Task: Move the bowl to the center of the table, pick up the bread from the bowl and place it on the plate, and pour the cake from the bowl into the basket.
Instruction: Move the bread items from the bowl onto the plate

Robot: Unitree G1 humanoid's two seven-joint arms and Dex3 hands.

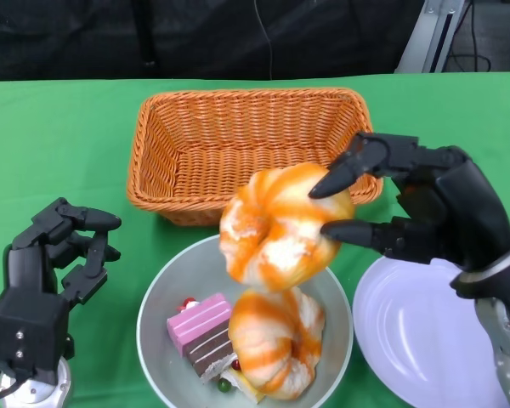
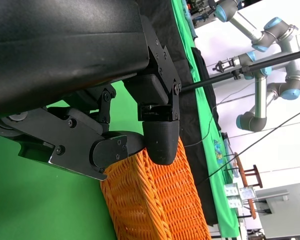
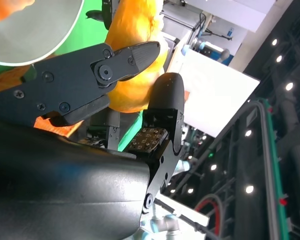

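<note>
Right hand (image 1: 425,204) has its fingers (image 1: 348,174) clamped on a bread (image 1: 276,225), held above the bowl (image 1: 166,293), at 9 o'clock from the plate (image 1: 416,336). Second bread (image 1: 276,340) and cake (image 1: 202,330) lie in the bowl; basket (image 1: 246,140) at 12. Left hand (image 1: 55,255) empty, fingers closed

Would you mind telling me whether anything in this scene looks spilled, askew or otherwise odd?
Nothing stands out. The right hand holds one bread above the bowl, where another bread and cake sit; the basket and plate are upright.
</note>
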